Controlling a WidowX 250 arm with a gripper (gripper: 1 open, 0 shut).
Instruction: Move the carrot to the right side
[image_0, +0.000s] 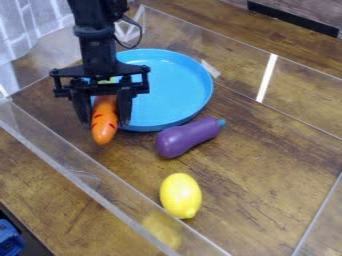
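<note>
The orange carrot (104, 124) hangs point-down from my black gripper (103, 101), which is shut on its upper end, a little above the wooden table near the left side. Its green top is hidden between the fingers. The gripper points straight down, just left of the blue plate. The purple eggplant (189, 137) lies to the right of the carrot, and the yellow lemon (181, 194) sits nearer the front.
A blue plate (187, 80) stands behind and right of the gripper. A clear plastic wall (80, 175) runs along the front left, another along the back right. Bare wooden table (267, 150) stretches to the right.
</note>
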